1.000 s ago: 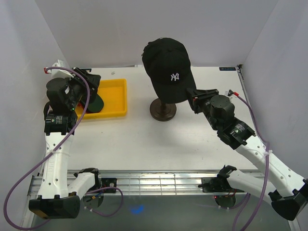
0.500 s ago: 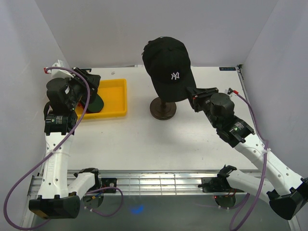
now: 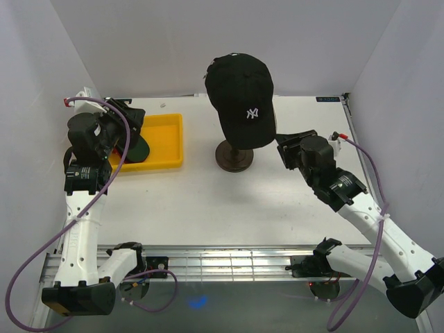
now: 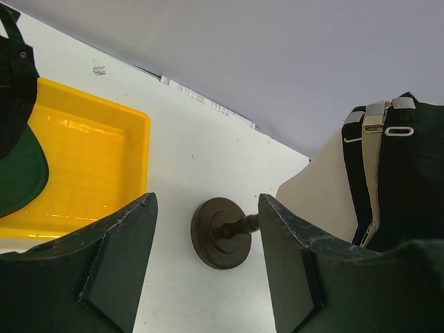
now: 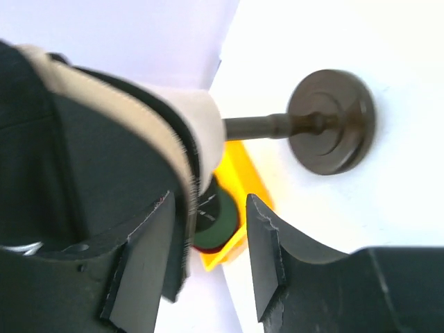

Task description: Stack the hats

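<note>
A black hat with a white NY (image 3: 241, 94) sits on the beige mannequin head (image 4: 322, 191), with a tan layer showing under its edge in the right wrist view. My right gripper (image 3: 283, 141) (image 5: 208, 201) is open just right of the brim; the brim edge (image 5: 182, 187) lies by one finger and the other finger stands apart. A dark hat with a green underbrim (image 3: 133, 144) (image 4: 19, 149) lies in the yellow tray (image 3: 166, 139). My left gripper (image 3: 127, 119) (image 4: 206, 201) hangs open over the tray's left side, holding nothing.
The head's dark stand (image 3: 234, 157) (image 4: 222, 232) (image 5: 331, 132) stands mid-table. White walls close in the back and both sides. A metal rail runs along the near edge by the arm bases.
My right gripper has opened, letting go of the NY hat's brim, and drawn back slightly to the right. The left arm has not moved.
</note>
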### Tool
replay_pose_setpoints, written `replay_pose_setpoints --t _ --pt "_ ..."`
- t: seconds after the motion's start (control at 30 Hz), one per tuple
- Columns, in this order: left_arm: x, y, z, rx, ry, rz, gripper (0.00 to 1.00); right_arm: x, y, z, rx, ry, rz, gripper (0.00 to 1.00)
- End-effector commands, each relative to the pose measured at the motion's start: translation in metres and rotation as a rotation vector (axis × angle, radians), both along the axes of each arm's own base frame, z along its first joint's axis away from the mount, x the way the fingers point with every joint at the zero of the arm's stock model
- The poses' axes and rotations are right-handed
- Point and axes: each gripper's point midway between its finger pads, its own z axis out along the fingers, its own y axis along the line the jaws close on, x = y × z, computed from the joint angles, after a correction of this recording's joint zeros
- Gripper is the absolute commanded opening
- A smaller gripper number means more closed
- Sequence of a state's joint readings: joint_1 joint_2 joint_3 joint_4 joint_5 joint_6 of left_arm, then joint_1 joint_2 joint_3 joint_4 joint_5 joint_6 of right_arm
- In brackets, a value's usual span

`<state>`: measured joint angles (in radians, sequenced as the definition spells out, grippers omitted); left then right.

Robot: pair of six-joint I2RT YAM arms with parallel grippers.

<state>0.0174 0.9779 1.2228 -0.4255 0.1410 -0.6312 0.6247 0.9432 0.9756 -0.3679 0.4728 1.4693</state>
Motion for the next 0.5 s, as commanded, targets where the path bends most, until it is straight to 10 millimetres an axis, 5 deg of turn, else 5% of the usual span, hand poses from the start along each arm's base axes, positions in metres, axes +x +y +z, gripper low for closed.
replay_pose_setpoints --t 0.0,0.3,0.47 --pt "-0.005 0.002 0.007 0.016 -0.027 0.007 0.7 -0.015 -0.019 -0.056 -0.195 0.155 -0.005 0.5" --pt "-0.003 0.002 0.004 0.022 -0.024 0.007 0.71 -0.015 -0.018 -0.052 -0.208 0.143 0.009 0.53" --pt "-0.002 0.006 0.001 0.032 -0.013 0.024 0.72 -0.017 -0.026 -0.031 -0.221 0.08 0.004 0.57"
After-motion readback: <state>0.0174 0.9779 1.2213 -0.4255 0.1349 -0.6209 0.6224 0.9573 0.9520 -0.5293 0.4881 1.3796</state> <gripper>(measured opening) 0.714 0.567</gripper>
